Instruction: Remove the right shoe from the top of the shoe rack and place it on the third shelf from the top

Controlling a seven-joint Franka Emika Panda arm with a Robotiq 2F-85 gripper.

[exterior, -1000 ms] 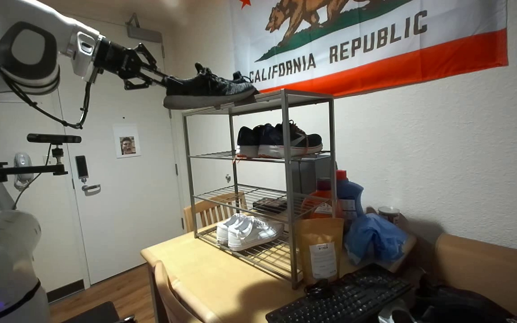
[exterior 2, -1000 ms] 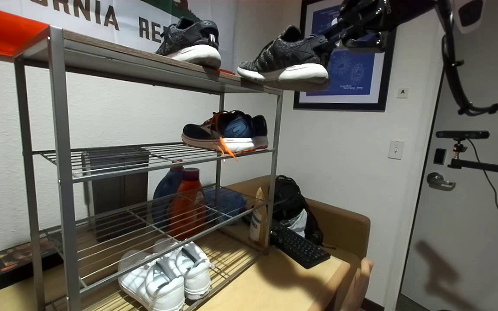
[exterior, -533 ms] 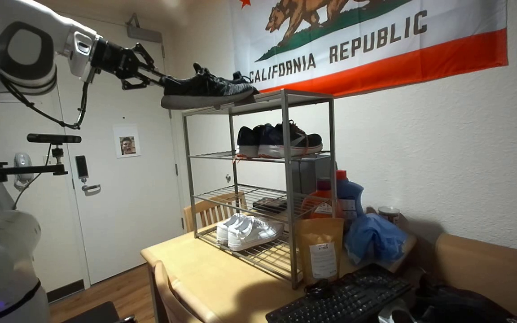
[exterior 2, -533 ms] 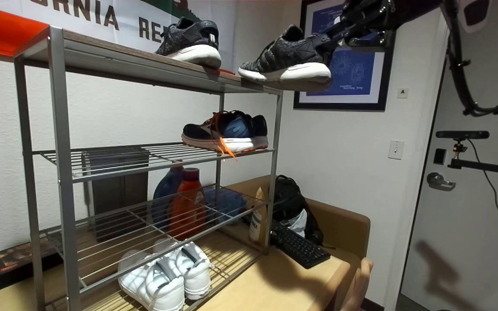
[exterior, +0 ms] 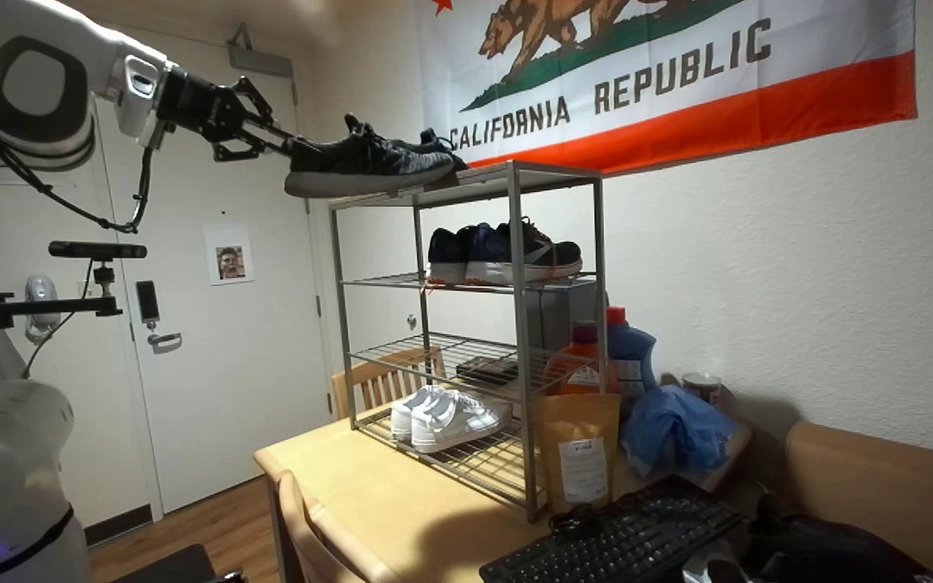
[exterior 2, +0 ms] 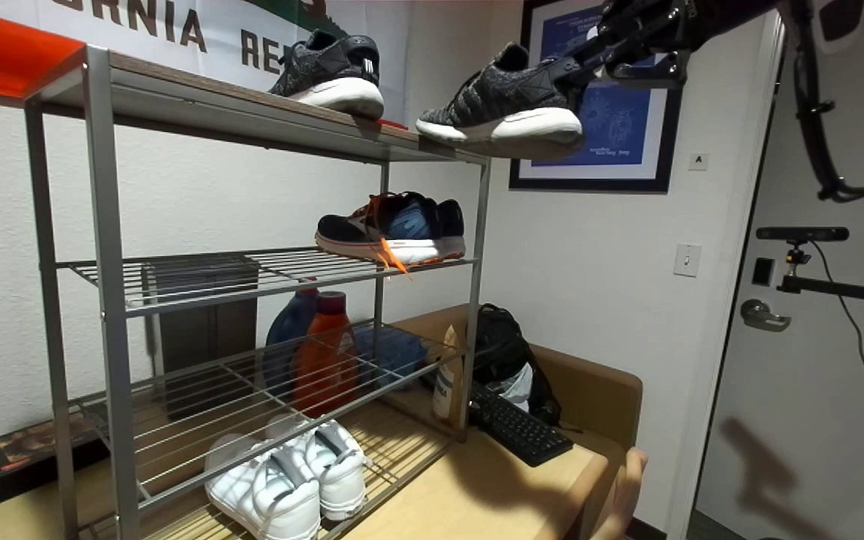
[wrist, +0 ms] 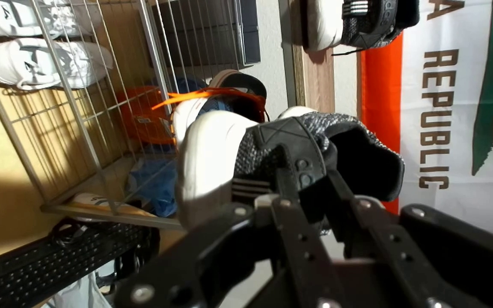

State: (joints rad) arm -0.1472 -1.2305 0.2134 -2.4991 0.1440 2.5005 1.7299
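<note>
At left in an exterior view, the shoe rack (exterior 2: 108, 262) is standing upright, its wood-edged top (exterior 2: 237, 101) running toward the right. The third shelf (exterior 2: 252, 384), the goal, is lying just below the second tier (exterior 2: 267, 290), where the dark-blue pair (exterior 2: 394, 229) is sitting; the matching mate (exterior 2: 334, 79) is resting on the top. Farther right, the right shoe (exterior 2: 503, 101) is projecting, roughly level, beyond the top's edge; whether its toe is touching there, the views are not showing. At far right, clearest in the wrist view, the hand (wrist: 310, 176) is standing nearly closed, its fingers (wrist: 286, 184) pinching the shoe's heel, one apparently outside and one inside the collar. As a judgement, the shoe should be weighing little and is running scant risk of breaking. Its knit upper is probably yielding like cloth, while the thick pale sole is likely providing the stiffness and, being rubbery, catching on edges. The reinforced heel is offering the soundest hold; gripped there alone, the shoe is liable to be sagging or twisting at the toe, so a deep, square bite is what the descent is calling for.
</note>
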